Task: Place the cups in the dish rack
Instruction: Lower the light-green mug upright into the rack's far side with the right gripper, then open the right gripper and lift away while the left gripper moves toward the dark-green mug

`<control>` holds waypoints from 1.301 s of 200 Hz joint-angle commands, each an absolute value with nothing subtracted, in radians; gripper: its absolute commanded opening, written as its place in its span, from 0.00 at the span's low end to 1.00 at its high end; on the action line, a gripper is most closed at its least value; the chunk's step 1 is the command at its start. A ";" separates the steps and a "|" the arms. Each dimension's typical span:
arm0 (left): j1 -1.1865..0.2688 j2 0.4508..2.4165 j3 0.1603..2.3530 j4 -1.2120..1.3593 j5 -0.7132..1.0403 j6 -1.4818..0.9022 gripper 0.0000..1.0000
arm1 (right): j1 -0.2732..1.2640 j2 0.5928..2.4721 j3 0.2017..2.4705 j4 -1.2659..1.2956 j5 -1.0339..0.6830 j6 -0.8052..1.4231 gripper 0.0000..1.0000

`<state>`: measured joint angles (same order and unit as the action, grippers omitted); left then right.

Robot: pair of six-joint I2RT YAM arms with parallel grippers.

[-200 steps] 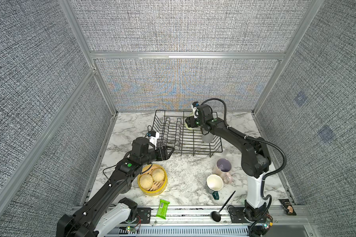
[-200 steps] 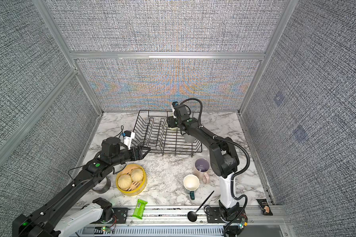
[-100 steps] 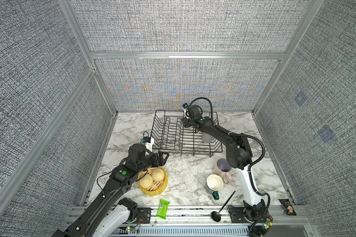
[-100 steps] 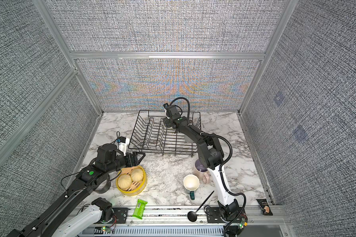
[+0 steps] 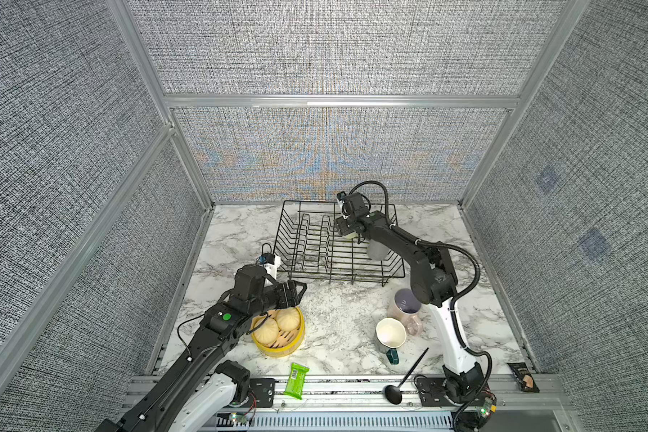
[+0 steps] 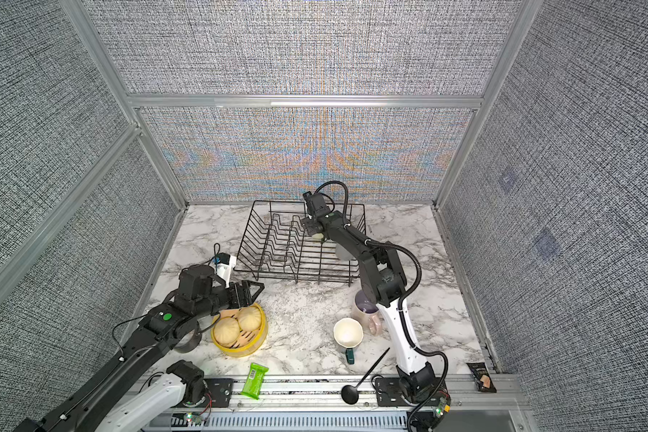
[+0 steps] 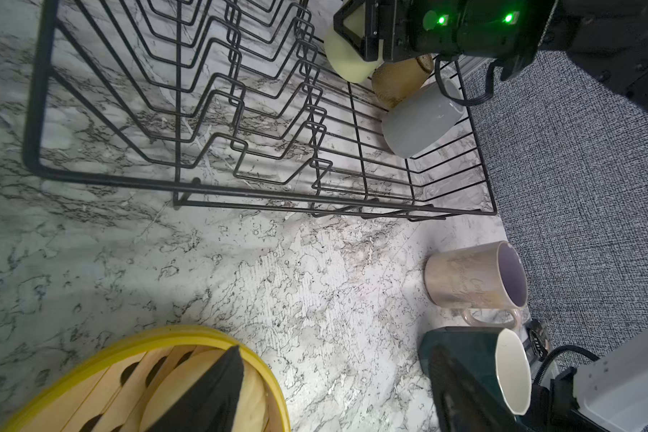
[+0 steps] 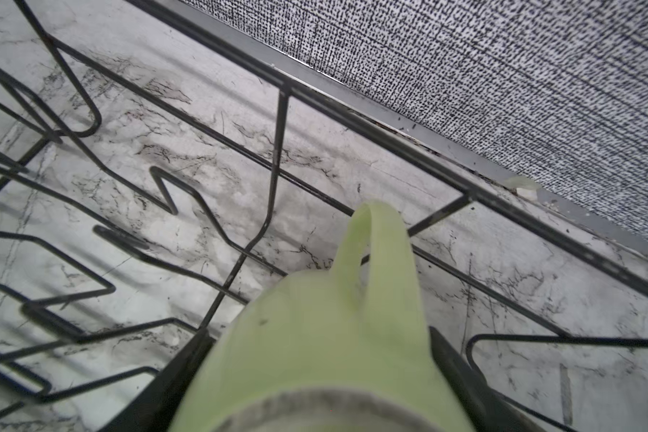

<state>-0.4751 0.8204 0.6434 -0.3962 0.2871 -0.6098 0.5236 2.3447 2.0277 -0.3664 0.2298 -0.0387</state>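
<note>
My right gripper (image 8: 317,366) is clamped on the smooth pale green mug (image 8: 326,329), its loop handle pointing away, over the black wire dish rack (image 7: 240,191) beside the zigzag dividers. A grey mug (image 7: 419,123) and a textured amber tumbler (image 7: 397,82) lie inside the rack. My left gripper (image 5: 295,292) gapes empty near the round yellow steamer basket (image 5: 277,351). The pink mug (image 5: 404,305) and teal mug (image 5: 390,333) are out on the marble.
</note>
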 commanded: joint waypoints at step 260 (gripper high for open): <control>-0.857 1.153 0.746 -0.130 0.354 -0.553 0.74 | 0.518 1.416 1.196 -0.084 0.421 0.080 0.99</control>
